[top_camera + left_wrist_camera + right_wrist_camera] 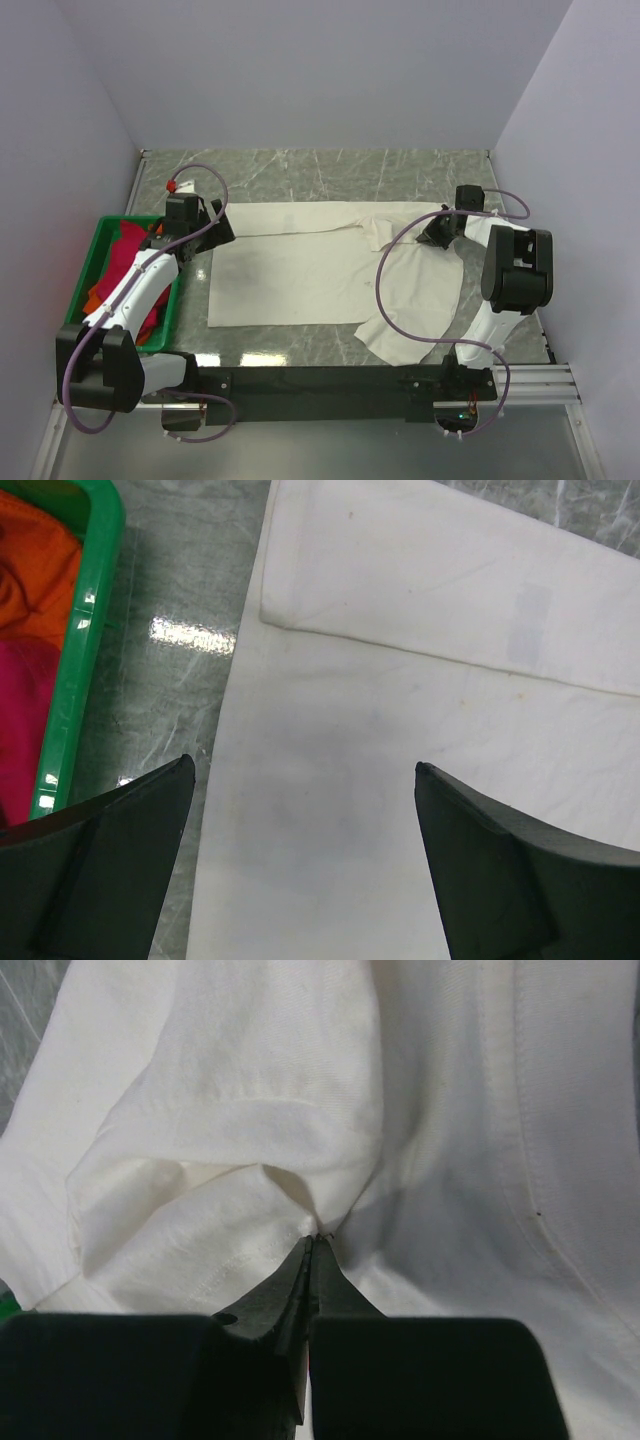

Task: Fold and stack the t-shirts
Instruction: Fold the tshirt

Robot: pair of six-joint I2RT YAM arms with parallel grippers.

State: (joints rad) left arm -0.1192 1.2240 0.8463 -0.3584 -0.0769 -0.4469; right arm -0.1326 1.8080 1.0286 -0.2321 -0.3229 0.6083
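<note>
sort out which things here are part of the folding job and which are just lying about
Job: cream t-shirt spread on the table, crimson-pink shirt and orange shirt, both in the crate.
Lying about: green crate, marble table.

Black-and-white arms [137, 287] carry looping purple cables [380, 282].
</note>
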